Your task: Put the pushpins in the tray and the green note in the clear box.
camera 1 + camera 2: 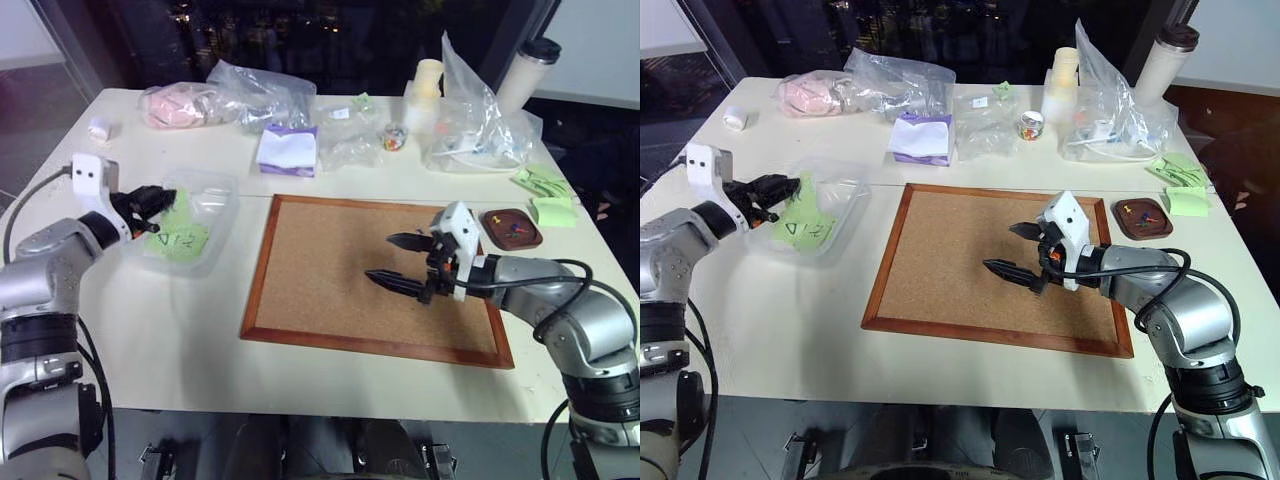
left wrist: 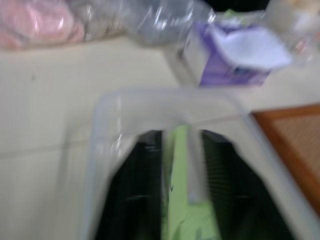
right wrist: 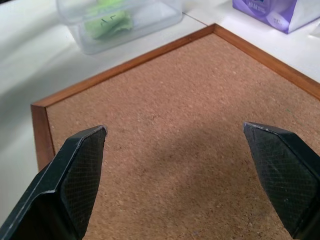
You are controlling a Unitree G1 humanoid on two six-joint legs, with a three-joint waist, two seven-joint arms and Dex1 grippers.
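Left end effector (image 1: 150,205): at the left edge of the clear box (image 1: 222,190), pointing into it. A green note (image 2: 180,165) stands upright between its fingers in the left wrist view; whether the fingers press on it or have let go I cannot tell.
Right end effector (image 1: 400,262): hovers over the cork board (image 1: 330,290), right of its middle, fingers spread wide apart and empty, pointing left.
Clear box: on the bench (image 1: 180,330) just left of the cork board, not touching its frame.
Green notes in box: one light-green slip with dark marks (image 1: 808,232) lies on the box floor; the slip at the left end effector's fingers stands above it. Which of them carries the blue marks I cannot tell.
Tray (image 1: 510,228): small dark reddish-brown dish, on the bench just beyond the far right corner of the cork board.
Pushpins (image 1: 1143,211): tiny coloured heads lie inside the tray; a yellow one (image 1: 494,216) sits near the tray's left rim.
Cork board: wood-framed, in the middle of the bench, its surface bare.
Other green slips (image 1: 545,195): a small heap to the right of the tray.
Far side of bench: clear plastic bags (image 1: 265,95), a purple and white tissue pack (image 1: 288,150), and a tall cup with a dark lid (image 1: 527,70).
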